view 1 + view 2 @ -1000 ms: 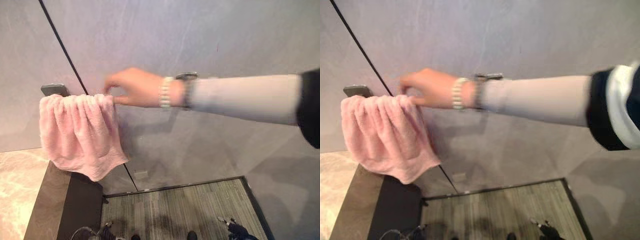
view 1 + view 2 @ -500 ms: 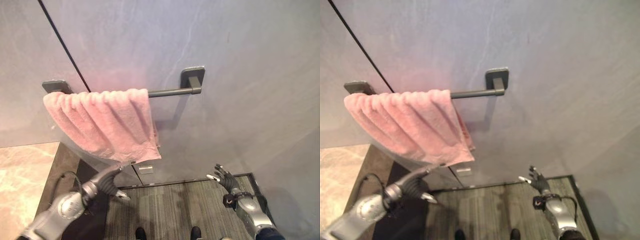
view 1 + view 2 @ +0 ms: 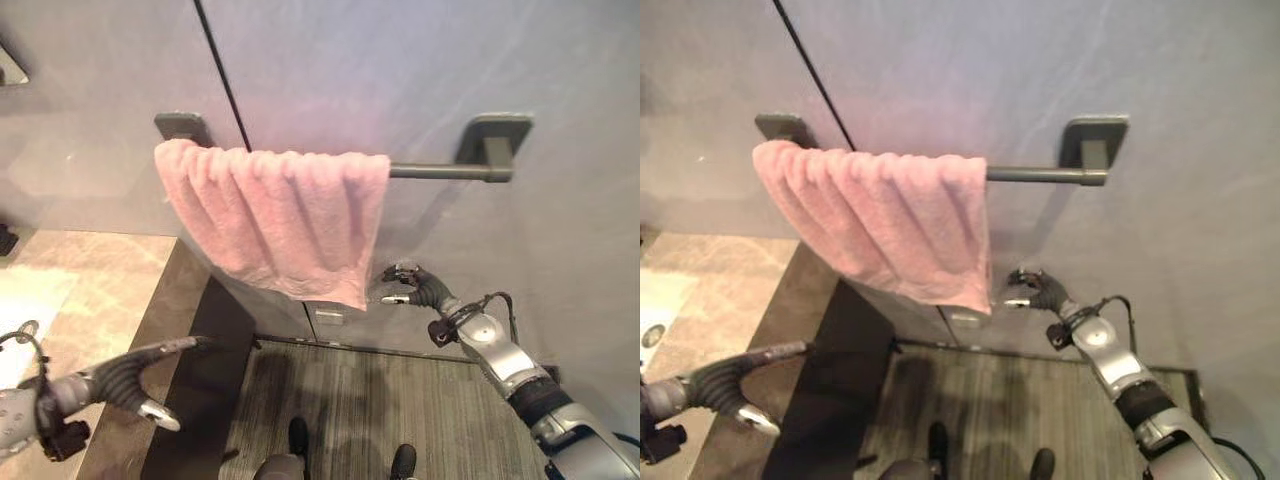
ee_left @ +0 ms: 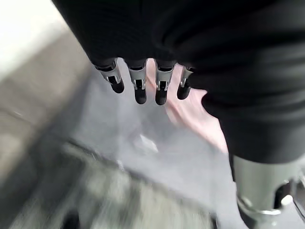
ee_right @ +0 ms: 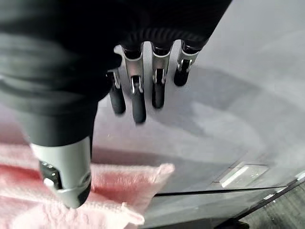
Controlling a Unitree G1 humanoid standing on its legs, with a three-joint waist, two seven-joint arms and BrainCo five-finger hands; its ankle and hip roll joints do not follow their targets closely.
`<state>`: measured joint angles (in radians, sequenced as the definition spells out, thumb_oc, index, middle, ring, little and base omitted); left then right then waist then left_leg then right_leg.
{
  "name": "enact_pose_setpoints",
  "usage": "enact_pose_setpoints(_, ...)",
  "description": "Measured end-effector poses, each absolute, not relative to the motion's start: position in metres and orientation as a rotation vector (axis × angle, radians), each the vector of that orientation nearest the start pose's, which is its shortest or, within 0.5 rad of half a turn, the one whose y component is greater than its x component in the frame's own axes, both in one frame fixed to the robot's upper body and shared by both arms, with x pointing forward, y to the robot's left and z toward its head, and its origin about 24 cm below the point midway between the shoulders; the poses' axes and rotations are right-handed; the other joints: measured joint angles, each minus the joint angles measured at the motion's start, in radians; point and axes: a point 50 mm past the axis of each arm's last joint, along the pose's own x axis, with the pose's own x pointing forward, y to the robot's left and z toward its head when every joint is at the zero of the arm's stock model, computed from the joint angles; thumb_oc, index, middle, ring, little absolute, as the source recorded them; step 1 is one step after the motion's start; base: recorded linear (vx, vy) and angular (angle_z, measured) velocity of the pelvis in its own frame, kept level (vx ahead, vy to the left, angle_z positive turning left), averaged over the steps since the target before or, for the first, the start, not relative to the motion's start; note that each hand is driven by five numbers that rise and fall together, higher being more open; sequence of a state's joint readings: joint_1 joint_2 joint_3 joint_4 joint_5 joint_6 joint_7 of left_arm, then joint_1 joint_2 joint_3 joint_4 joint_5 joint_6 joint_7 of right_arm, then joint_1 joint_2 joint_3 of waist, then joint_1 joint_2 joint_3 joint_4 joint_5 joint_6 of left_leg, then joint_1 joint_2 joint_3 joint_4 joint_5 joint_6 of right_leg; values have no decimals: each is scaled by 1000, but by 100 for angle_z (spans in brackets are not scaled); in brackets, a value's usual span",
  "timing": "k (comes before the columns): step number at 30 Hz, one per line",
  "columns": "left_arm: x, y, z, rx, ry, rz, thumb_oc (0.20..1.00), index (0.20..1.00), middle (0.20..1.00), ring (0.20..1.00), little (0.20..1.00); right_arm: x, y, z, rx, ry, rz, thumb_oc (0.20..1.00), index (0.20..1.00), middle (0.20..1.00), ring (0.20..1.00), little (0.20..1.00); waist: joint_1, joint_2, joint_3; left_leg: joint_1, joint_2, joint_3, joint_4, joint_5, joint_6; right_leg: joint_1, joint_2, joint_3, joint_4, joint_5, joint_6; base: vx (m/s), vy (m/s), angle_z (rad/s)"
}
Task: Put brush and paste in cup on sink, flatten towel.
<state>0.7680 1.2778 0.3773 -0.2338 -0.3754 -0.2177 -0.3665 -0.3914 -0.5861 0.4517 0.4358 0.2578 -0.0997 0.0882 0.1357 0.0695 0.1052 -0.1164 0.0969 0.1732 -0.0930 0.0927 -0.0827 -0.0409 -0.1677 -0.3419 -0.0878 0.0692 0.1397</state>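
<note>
One big grey wall (image 3: 400, 60) takes up most of what I'm looking at, w/ a thin dark seam running down it. Next biggest is the stone surface (image 3: 90, 290) off to my left, beige top w/ a dark front edge, and the grey striped floor (image 3: 370, 400) below the wall.

Then the pink towel (image 3: 285, 215). It's hanging over the dark towel bar (image 3: 440, 171), bunched up in folds toward the left end of the bar, so the right part of the bar is bare up to its mount. Bottom edge hangs slanted, lowest corner on the right side. Not flat at all.

My right hand (image 3: 415, 288) is up near the wall, just beside that low right corner of the towel, not touching it afaict. In the right wrist view the fingers (image 5: 138, 102) are straight-ish and relaxed, holding nothing, thumb out toward the pink corner.

My left hand (image 3: 130, 375) is low, over the dark edge of the surface, well apart from the towel. Its fingers (image 4: 139, 90) are loose and spread too, nothing in them, w/ a bit of pink showing past them.
</note>
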Motion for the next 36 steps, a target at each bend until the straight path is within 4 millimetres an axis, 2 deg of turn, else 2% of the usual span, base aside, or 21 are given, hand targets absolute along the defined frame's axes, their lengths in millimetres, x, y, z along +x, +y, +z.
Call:
enact_pose_setpoints(1, 162, 331, 142, 904, 283, -415, 1000, 1000, 1000, 1000, 1000, 311, -192, 48, -461, 100, 353, 1000, 1000, 1000, 1000, 1000, 7, -1, 0, -7, -3, -1, 0, 0, 0, -4, -3, -4, 0, -2, 3, 47, 22, 10)
enact_pose_setpoints(4, 165, 348, 148, 889, 217, -243, 1000, 1000, 1000, 1000, 1000, 309, -192, 50, -472, 83, 345, 1000, 1000, 1000, 1000, 1000, 12, -3, 3, -14, -6, -2, 0, 0, 0, -9, -4, -5, 0, -2, 3, 10, 11, 2)
enact_pose_setpoints(10, 185, 352, 171, 980, 25, -85, 1000, 1000, 1000, 1000, 1000, 313, -185, 52, -451, 74, 326, 1000, 1000, 1000, 1000, 1000, 19, -28, 21, -15, -3, 0, 0, 2, 0, -11, -3, -2, 0, -1, 3, 25, 38, -1)
enact_pose_setpoints(11, 190, 353, 175, 981, -9, -58, 1000, 1000, 1000, 1000, 1000, 313, -182, 52, -432, 72, 328, 1000, 1000, 1000, 1000, 1000, 6, -39, 25, -14, -4, 1, 1, 2, 0, -14, -2, 1, 0, 0, 3, 29, 64, -3)
enact_pose_setpoints(12, 202, 353, 175, 955, -41, -33, 1000, 1000, 1000, 1000, 1000, 314, -181, 53, -399, 73, 327, 1000, 1000, 1000, 1000, 1000, 18, -35, 27, -16, -5, 2, 4, 2, 0, -12, -5, 0, 0, 1, 3, 35, 80, -2)
enact_pose_setpoints(14, 214, 348, 183, 958, -99, -22, 1000, 1000, 1000, 1000, 1000, 317, -169, 59, -323, 44, 352, 1000, 1000, 1000, 1000, 1000, 10, -50, 37, -26, -4, 4, 10, 2, 0, -25, -4, 6, 0, 7, 1, 27, 58, -7)
enact_pose_setpoints(19, 238, 323, 188, 978, -182, -98, 1000, 1000, 1000, 1000, 1000, 321, -154, 69, -243, 16, 408, 1000, 1000, 1000, 1000, 1000, -11, -64, 47, -24, -6, 21, 8, 3, 2, -30, -8, 16, 0, 13, 1, 19, 53, -6)
enact_pose_setpoints(23, 260, 318, 192, 984, -241, -72, 1000, 1000, 1000, 1000, 1000, 325, -123, 88, -230, -57, 510, 1000, 1000, 1000, 1000, 1000, -51, -83, 55, -20, 0, 49, 5, 4, 3, -46, -2, 43, 0, 22, -2, 9, 47, -20)
enact_pose_setpoints(28, 284, 309, 177, 939, -217, -82, 1000, 1000, 1000, 1000, 1000, 329, -102, 97, -202, -90, 555, 1000, 1000, 1000, 1000, 1000, -70, -99, 61, -8, 2, 63, 3, 4, 3, -45, 0, 61, 0, 26, -2, 7, 29, -10)
enact_pose_setpoints(29, 287, 304, 169, 930, -200, -106, 558, 558, 558, 558, 558, 328, -92, 100, -178, -104, 575, 200, 200, 200, 200, 200, -76, -106, 60, -7, 4, 69, 3, 4, 3, -47, 1, 66, 0, 27, -4, 5, 19, -12)
enact_pose_setpoints(30, 289, 299, 164, 921, -192, -121, 200, 200, 200, 200, 200, 328, -85, 99, -158, -105, 585, 200, 200, 200, 200, 200, -82, -111, 59, -6, 4, 74, 3, 4, 3, -49, 4, 70, 0, 29, -5, 4, 21, -14)
enact_pose_setpoints(33, 294, 284, 146, 890, -156, -178, 200, 200, 200, 200, 200, 328, -68, 101, -110, -106, 606, 200, 200, 200, 200, 200, -89, -128, 59, -2, 8, 86, 3, 4, 3, -53, 6, 86, 0, 34, -8, 12, 12, -14)
enact_pose_setpoints(36, 288, 285, 143, 879, -149, -177, 200, 200, 200, 200, 200, 327, -64, 102, -84, -106, 611, 200, 200, 200, 200, 200, -97, -144, 56, 8, 12, 93, 2, 3, 2, -49, 10, 91, 0, 34, -9, 15, 2, -9)
